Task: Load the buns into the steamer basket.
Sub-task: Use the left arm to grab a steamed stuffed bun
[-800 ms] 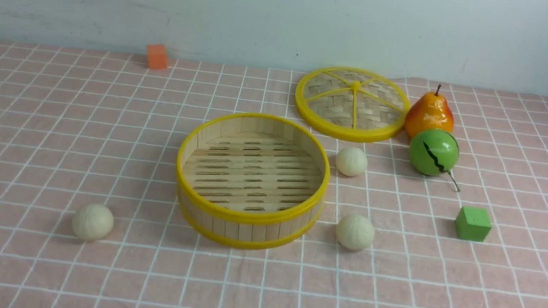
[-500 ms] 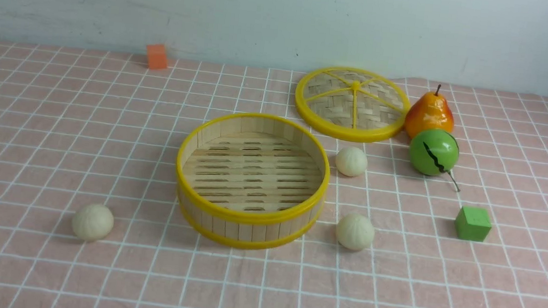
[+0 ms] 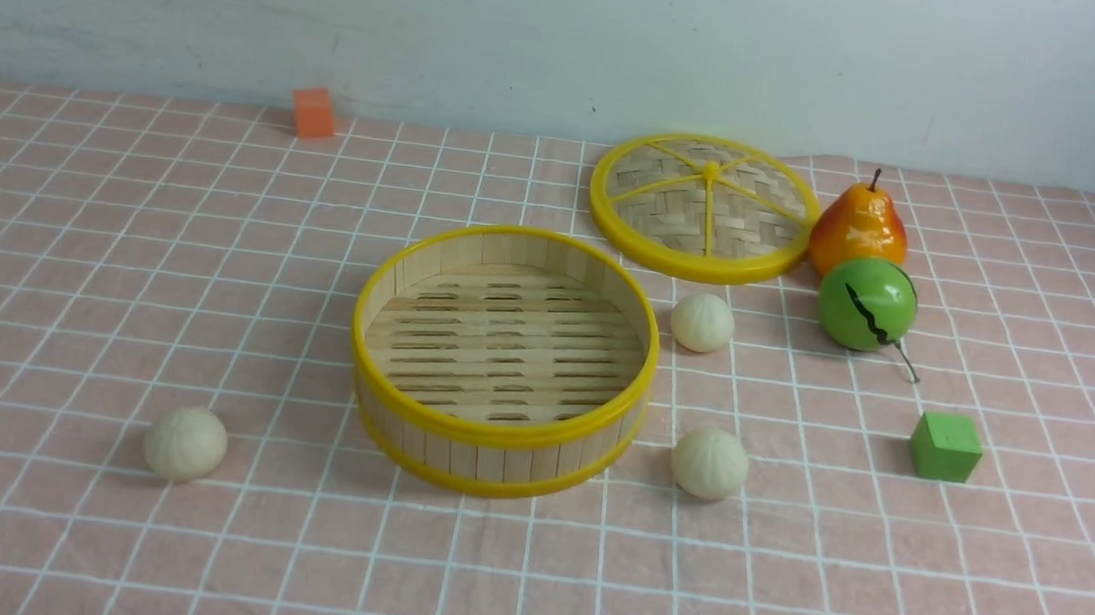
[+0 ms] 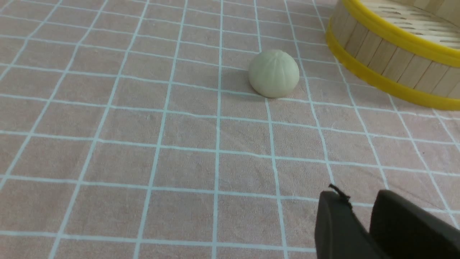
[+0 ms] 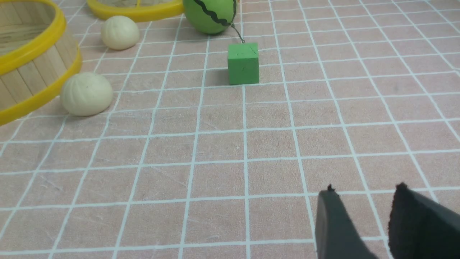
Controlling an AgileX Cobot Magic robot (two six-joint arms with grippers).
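Observation:
The steamer basket (image 3: pixel 495 433) stands empty at the middle of the cloth. Three cream buns lie on the cloth around it: one at the front left (image 3: pixel 185 443), one at the front right (image 3: pixel 709 462), one behind that at the right (image 3: pixel 702 322). Neither gripper shows in the front view. My left gripper (image 4: pixel 359 196) is empty, jaws nearly together, low over the cloth and short of the left bun (image 4: pixel 274 73), with the basket wall (image 4: pixel 391 61) beyond. My right gripper (image 5: pixel 364 189) is open and empty, well away from the two right buns (image 5: pixel 86 94) (image 5: pixel 119 32).
The flat woven lid (image 3: pixel 703 207) lies behind the basket at the right. An orange pear (image 3: pixel 858 229) and a green round fruit (image 3: pixel 866 303) sit beside it. A green cube (image 3: pixel 945 446) lies at the right, an orange cube (image 3: pixel 313 112) at the far left by the wall.

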